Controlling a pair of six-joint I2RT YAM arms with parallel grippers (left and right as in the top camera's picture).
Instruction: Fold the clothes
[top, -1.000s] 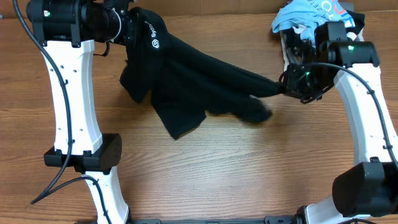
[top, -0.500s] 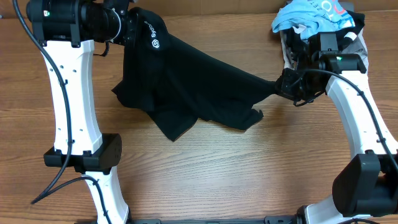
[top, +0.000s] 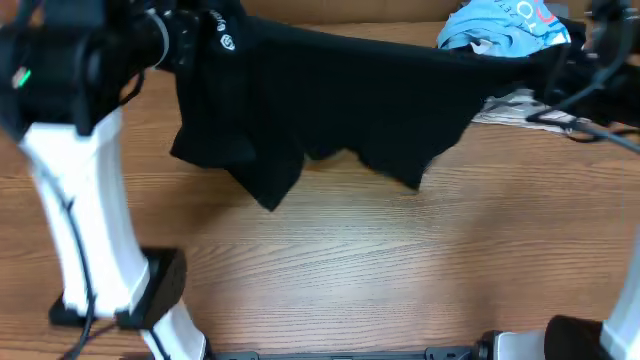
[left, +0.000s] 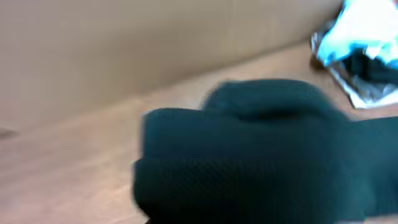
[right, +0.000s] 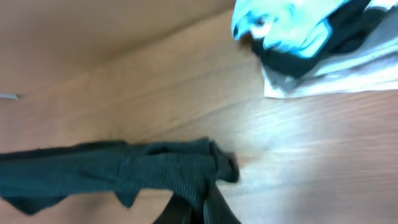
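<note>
Wooden table (top: 380, 270), two arms: a black garment (top: 350, 100) hangs stretched between both grippers across the far side of the tabletop.

The left gripper (top: 188, 32) is clamped on the garment's upper left corner, just beside a small white round logo (top: 228, 42). The right gripper (right: 198, 202) is closed tight on the opposite end, where the fabric bunches into a knot at its fingers. The cloth runs taut along its top edge and falls in uneven folds, with two lower corners dangling toward the wood. Whether they touch the table cannot be told from above. A crumpled light blue shirt (top: 505, 28) lies at the far right corner, behind the stretched cloth, with a grey-white patterned fabric (top: 515, 105) just beside it. The left wrist view is blurred, showing dark fabric close to the lens.
</note>
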